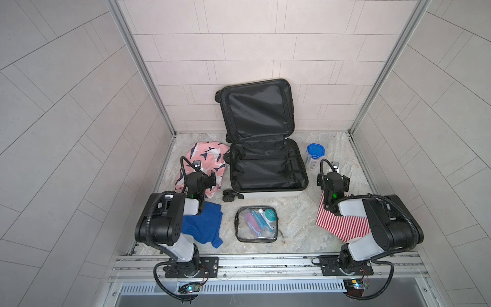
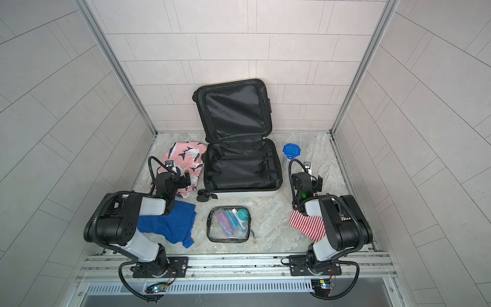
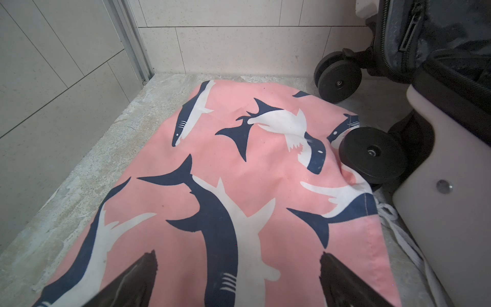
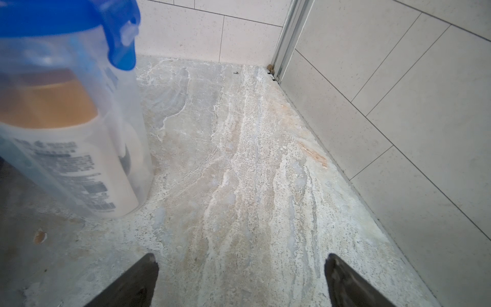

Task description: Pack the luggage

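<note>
With the small white hard-shell suitcase [image 1: 268, 193] lying open at mid-frame in both top views, the left gripper [image 3: 237, 256] and right gripper [image 4: 241, 256] both gape wide and empty, and lifting the pink shark-print cloth [image 3: 212, 159] may snag where a black suitcase wheel [image 3: 372, 154] sits against its edge.

Print on the white bottle [image 4: 79, 170] is too blurred to read.

luggage [image 1: 267, 170] open, its interior unobstructed
</note>
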